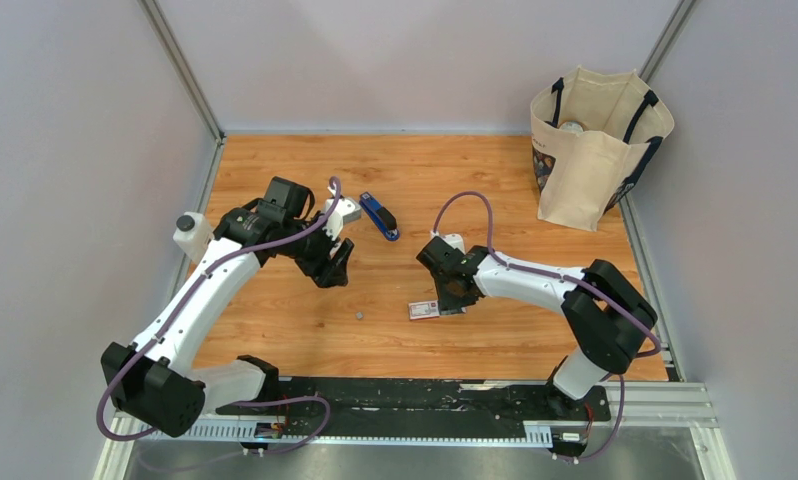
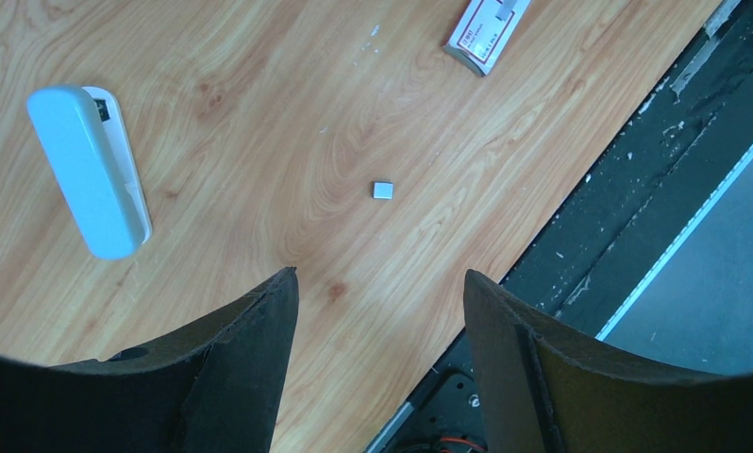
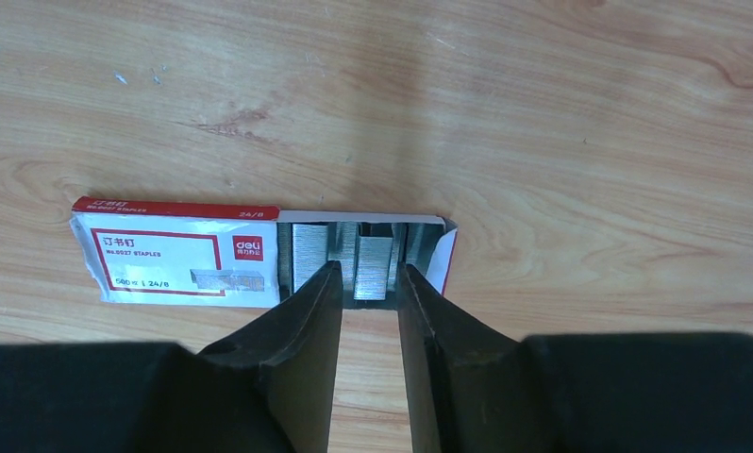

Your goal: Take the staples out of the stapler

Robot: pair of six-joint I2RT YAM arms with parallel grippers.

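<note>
one blue stapler [image 1: 379,216], one light-blue stapler, one red-and-white staple box [image 3: 179,253], one tiny silver square of staples [image 2: 383,191], one tote bag [image 1: 595,150], one white bottle [image 1: 190,235], two claws: left claw [image 2: 380,276], right claw [image 3: 368,272].

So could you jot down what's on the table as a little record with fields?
Stapler: small royal-blue stapler, lying apart from both grippers
Loose bit: tiny silver-grey metal piece, on bare wood
Left gripper: open, empty
Right gripper: fingers either side of a staple strip in the red-and-white cardboard box; grip unclear
Also: light-blue stapler, lying flat
</note>
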